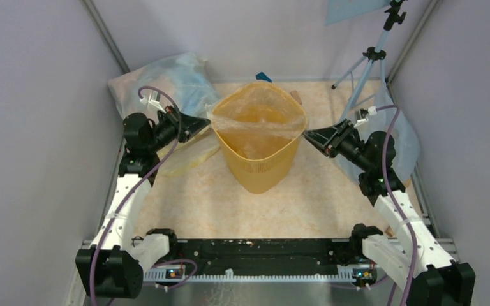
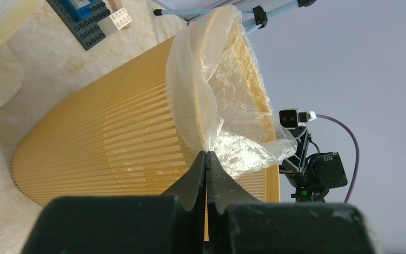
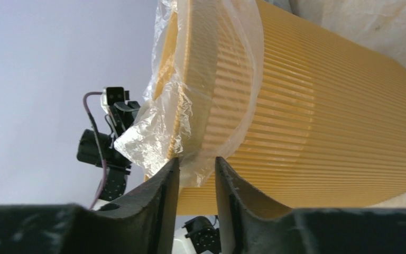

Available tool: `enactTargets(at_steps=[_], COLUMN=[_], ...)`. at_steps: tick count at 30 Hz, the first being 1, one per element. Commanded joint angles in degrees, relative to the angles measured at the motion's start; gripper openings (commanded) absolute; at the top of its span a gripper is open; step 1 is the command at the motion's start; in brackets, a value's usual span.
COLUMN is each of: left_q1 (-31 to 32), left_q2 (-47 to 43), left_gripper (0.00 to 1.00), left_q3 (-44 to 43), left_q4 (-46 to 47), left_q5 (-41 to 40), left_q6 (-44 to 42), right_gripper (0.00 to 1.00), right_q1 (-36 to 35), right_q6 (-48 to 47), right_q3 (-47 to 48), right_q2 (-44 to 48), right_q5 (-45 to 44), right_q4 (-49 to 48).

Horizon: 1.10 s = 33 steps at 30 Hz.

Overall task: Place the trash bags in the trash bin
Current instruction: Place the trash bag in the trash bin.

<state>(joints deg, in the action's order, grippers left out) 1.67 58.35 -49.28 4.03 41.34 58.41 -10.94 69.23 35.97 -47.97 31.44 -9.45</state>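
One yellow-orange translucent trash bin (image 1: 258,162) on one beige table (image 1: 319,204). One thin see-through trash bag (image 1: 258,118) across the bin's mouth. Two robot arms, a left arm (image 1: 124,204) and a right arm (image 1: 402,223), each with one two-finger gripper: the left gripper (image 1: 208,125) and the right gripper (image 1: 305,134). Two purple cables (image 1: 134,191), one per arm. Two large bluish translucent sacks, one at the back left (image 1: 166,80) and one at the right edge (image 1: 405,137). One pale yellowish film bag (image 1: 188,156) left of the bin. One small block tower (image 2: 92,24) of blue, grey and white bricks. One tripod stand (image 1: 373,54).
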Motion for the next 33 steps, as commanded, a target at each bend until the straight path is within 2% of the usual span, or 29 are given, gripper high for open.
enactTargets(at_steps=[1,3,5,9,14,23,26,27,30,33], left_q1=[0.0,0.0,0.03,0.01,0.04,0.0,0.01,0.0,0.01,-0.03], left_q2=[-0.74,-0.87,-0.95,-1.14,-1.39,-2.12,-2.14,-2.17,-2.18,-1.97], left_gripper=[0.0,0.0,0.0,0.0,0.0,0.0,0.0,0.0,0.0,0.0], left_q3=[0.31,0.39,0.44,0.63,0.68,1.15,1.28,1.21,1.36,1.33], left_q4=[1.58,1.38,1.35,1.08,0.81,0.22,-0.22,-0.33,-0.42,-0.39], left_q5=[1.01,1.22,1.6,1.94,2.09,3.34,4.11,4.2,4.32,4.4], left_q6=[-0.88,-0.93,-0.93,-0.93,-1.06,-1.17,-1.35,-1.37,-1.46,-1.37], right_gripper=[0.26,0.21,0.2,0.36,0.39,0.24,0.22,0.24,0.39,0.41], right_q1=[0.35,0.36,0.39,0.34,0.33,0.38,0.38,0.39,0.35,0.44], right_q6=[2.56,2.96,3.15,2.67,2.79,5.86,5.66,5.6,5.56,8.34], right_q3=[-0.92,-1.24,-1.36,-1.34,-2.64,-3.68,-3.53,-3.53,-4.05,-6.69], right_q2=[-0.7,-1.01,-1.09,-0.84,-0.27,-2.32,-1.83,-1.69,-0.36,2.23], right_q5=[1.42,1.51,1.59,1.54,0.21,-0.36,-1.53,-1.72,-2.95,-5.71], right_q4=[-5.61,-6.23,-6.26,-4.98,-4.74,-10.02,-9.59,-9.42,-8.48,-10.18])
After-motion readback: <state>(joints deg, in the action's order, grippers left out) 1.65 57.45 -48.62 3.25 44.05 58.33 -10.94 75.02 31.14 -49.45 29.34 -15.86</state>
